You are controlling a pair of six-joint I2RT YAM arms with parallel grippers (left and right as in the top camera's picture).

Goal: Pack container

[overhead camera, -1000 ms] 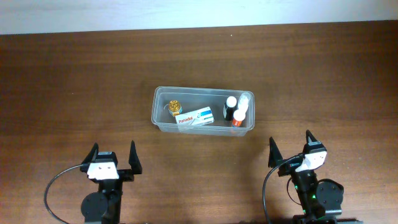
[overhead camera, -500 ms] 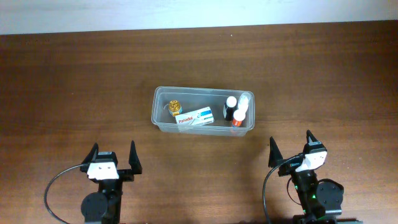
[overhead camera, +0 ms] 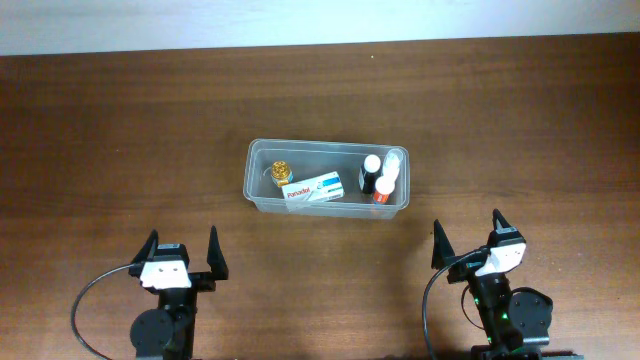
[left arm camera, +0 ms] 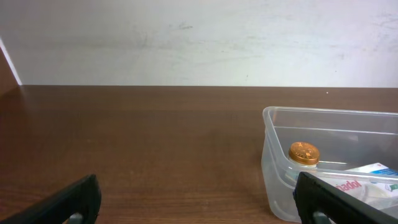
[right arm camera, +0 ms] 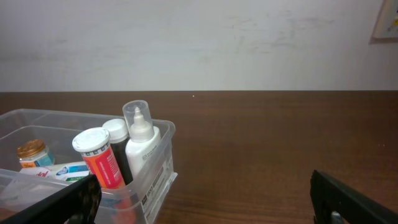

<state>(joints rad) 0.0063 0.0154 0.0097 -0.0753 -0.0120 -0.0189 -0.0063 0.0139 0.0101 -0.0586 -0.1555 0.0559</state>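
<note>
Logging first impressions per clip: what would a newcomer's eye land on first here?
A clear container mid-table holds a gold-capped jar at left, a Panadol box in the middle, three small bottles at right. The left gripper and right gripper wait at the near edge, jaws open, empty.

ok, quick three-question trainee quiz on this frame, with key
1. True or false: the gold-capped jar sits at the left end of the container in the overhead view.
2. The white box lies: A) outside the container; B) inside it; C) across its rim.
3. Fill in: the left hand and the right hand are both ____, holding nothing.

Key: 1 true; 2 B; 3 open.
</note>
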